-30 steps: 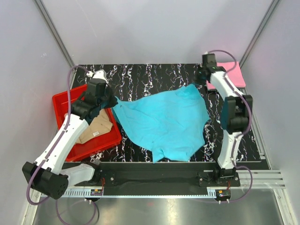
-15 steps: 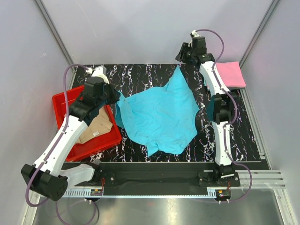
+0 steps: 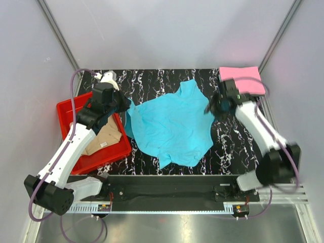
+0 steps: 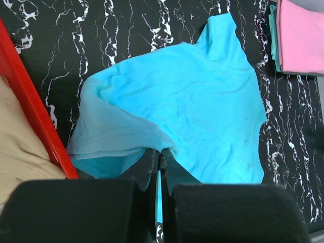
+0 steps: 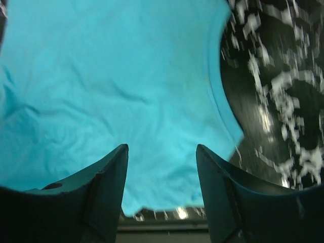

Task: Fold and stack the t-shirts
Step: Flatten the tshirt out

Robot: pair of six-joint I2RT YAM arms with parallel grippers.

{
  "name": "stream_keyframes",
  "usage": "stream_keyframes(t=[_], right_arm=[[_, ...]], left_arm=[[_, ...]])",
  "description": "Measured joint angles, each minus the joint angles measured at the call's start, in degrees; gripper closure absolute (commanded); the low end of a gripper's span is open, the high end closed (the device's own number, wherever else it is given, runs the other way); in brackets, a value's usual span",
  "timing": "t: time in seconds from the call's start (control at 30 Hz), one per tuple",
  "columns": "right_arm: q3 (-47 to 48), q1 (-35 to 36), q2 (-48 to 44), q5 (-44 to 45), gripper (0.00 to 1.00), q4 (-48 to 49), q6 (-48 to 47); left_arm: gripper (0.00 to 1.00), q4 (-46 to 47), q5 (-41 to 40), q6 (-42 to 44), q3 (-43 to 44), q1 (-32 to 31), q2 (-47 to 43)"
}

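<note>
The table [image 3: 152, 83] is black with white marble veins. The turquoise-blue t-shirt [image 3: 172, 126], pink t-shirt [image 3: 243, 77] and tan t-shirt [image 3: 106, 137] are plain; the tray [image 3: 66, 109] is red.

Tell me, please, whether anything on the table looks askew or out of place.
The turquoise t-shirt lies skewed and rumpled, its left edge bunched up in the shut left hand beside the red tray. The folded pink t-shirt at the far right corner looks tidy.
</note>
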Motion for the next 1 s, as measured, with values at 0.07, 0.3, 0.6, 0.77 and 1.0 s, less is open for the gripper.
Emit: stream_keyframes(t=[0.07, 0.3, 0.6, 0.77, 1.0], right_arm=[[-9.94, 1.14, -10.38, -0.44, 0.37, 0.11, 3.52], [-37.94, 5.84, -25.38, -4.76, 0.39, 3.93, 15.5], [-44.57, 12.9, -25.83, -6.47, 0.43, 11.8, 24.76], [-48.83, 17.94, -24.96, -6.34, 0.44, 16.09, 29.46], [-49.2, 18.51, -23.87, -4.72, 0.48, 17.51, 31.17]], left_arm=[[1.0, 0.22, 0.22, 0.02, 0.0, 0.0, 0.0], [1.0, 0.44, 0.46, 0.0, 0.0, 0.0, 0.0], [1.0, 0.44, 0.61, -0.04, 0.0, -0.02, 0.0], [1.0, 0.46, 0.63, -0.31, 0.0, 0.0, 0.04], [1.0, 0.44, 0.81, -0.48, 0.0, 0.0, 0.9]])
